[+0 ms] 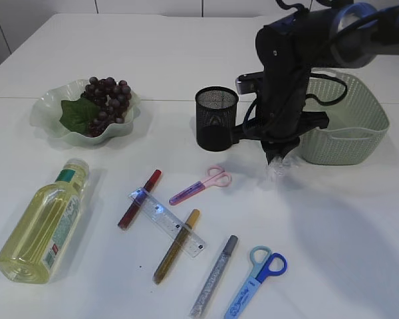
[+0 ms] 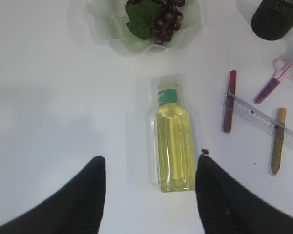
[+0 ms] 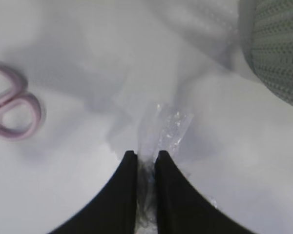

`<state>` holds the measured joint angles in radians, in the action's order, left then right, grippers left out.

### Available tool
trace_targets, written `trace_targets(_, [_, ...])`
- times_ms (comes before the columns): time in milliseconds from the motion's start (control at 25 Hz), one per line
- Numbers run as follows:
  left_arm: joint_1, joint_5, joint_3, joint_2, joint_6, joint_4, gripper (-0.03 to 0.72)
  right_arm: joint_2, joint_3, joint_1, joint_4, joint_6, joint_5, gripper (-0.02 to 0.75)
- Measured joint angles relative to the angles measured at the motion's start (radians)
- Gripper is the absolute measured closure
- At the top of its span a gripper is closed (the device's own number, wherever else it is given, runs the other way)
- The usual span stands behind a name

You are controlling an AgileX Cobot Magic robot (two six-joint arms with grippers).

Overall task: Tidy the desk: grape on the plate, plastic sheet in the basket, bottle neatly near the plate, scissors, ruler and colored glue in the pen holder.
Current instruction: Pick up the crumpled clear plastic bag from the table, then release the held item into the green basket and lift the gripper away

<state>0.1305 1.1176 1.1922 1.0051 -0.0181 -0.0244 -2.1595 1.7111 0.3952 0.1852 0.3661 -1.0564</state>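
My right gripper (image 1: 277,159) (image 3: 146,155) is shut on the clear plastic sheet (image 1: 278,169) (image 3: 167,127) and holds it just above the table, left of the green basket (image 1: 359,143) (image 3: 278,53). My left gripper (image 2: 150,161) is open and empty above the yellow bottle (image 2: 173,141) (image 1: 43,222), which lies on its side. The grapes (image 1: 108,100) (image 2: 161,22) lie on the green plate (image 1: 50,113) (image 2: 107,29). The black pen holder (image 1: 216,118) (image 2: 276,19) stands empty. Pink scissors (image 1: 203,186) (image 3: 12,107), blue scissors (image 1: 256,282), the ruler (image 1: 167,221) (image 2: 263,122) and glue pens (image 1: 139,198) lie loose.
A gold glue pen (image 1: 176,246) (image 2: 278,141) and a silver glue pen (image 1: 214,276) lie near the table's front. The red glue pen (image 2: 229,101) crosses the ruler. The left arm is out of the exterior view.
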Motion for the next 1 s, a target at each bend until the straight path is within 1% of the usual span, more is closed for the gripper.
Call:
trace_targets(400, [0.0,0.0,0.0,0.0,0.0,0.0,0.264,0.0,0.116,0.0,-0.094,-0.109,-0.153,0.655])
trace_targets(800, [0.0,0.004,0.0,0.0,0.0,-0.017,0.264,0.0,0.351,0.0,-0.105,-0.124,-0.168,0.654])
trace_targets(840, [0.0,0.007,0.0,0.0,0.0,-0.017,0.264,0.0,0.369,0.0,-0.105,-0.126,-0.169,0.647])
trace_targets(1000, [0.0,0.028,0.0,0.0,0.0,-0.021,0.265,0.0,0.413,-0.014,-0.105,-0.126,-0.177,0.657])
